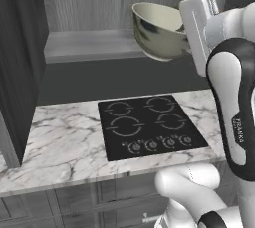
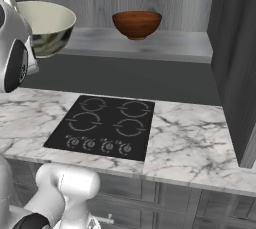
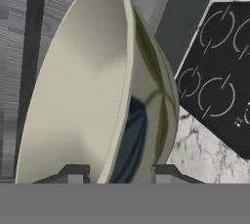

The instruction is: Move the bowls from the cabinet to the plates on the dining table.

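My gripper [image 3: 114, 174] is shut on the rim of the cream bowl [image 3: 88, 86], one finger inside the wall and one outside. The cream bowl [image 1: 159, 30] hangs tilted in the air in front of the open cabinet shelf [image 1: 84, 43], above the back of the counter. The hand [image 1: 196, 28] is at its right side in the left base view. In the right base view the same bowl [image 2: 47, 25] is at the far left. The reddish-brown bowl [image 2: 136, 24] stands upright on the cabinet shelf [image 2: 170, 47]. The plates and the dining table are out of view.
Below lies a marble counter [image 1: 64, 140] with a black four-ring cooktop [image 1: 149, 125]. Open dark cabinet doors stand at the left [image 1: 17, 62] and at the right [image 2: 240, 58]. Drawers run under the counter edge.
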You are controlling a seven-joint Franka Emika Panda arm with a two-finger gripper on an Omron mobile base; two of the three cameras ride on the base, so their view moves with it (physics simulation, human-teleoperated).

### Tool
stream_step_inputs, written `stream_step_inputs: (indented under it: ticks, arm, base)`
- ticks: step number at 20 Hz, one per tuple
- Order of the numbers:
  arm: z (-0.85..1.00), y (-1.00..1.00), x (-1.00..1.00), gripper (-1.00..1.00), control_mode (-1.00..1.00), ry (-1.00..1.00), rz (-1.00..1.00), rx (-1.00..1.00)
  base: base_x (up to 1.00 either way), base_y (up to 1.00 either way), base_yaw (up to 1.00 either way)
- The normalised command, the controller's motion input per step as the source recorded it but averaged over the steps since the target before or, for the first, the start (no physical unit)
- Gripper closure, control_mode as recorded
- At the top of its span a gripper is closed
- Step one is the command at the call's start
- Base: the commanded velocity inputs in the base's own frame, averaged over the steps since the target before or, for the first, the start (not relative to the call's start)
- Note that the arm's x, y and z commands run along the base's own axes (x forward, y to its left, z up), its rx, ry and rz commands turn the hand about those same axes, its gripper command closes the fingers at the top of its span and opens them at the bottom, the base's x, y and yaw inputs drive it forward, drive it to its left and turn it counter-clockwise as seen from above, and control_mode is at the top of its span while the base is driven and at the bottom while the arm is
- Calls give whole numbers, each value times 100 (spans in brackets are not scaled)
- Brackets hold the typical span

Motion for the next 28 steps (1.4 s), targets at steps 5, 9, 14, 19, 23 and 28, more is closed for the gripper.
stream_step_inputs:
  ticks: [5, 9, 14, 19, 23, 28]
  arm:
    - [22, -36, -85, 100, -100, 6, 1, 3]
    - [0, -24, -71, 100, -100, 9, 2, 0]
    - [0, -3, -67, 100, -100, 14, 0, -5]
    - [4, 0, -57, 100, -100, 11, -4, -5]
    - [1, 0, -25, 100, 100, 4, -2, -4]
    - [0, 0, 0, 100, 100, 0, 0, 0]
  base:
    - [0, 0, 0]
    - [0, 0, 0]
    - [0, 0, 0]
    - [0, 0, 0]
    - [-28, 0, -2]
    - [-87, -17, -3]
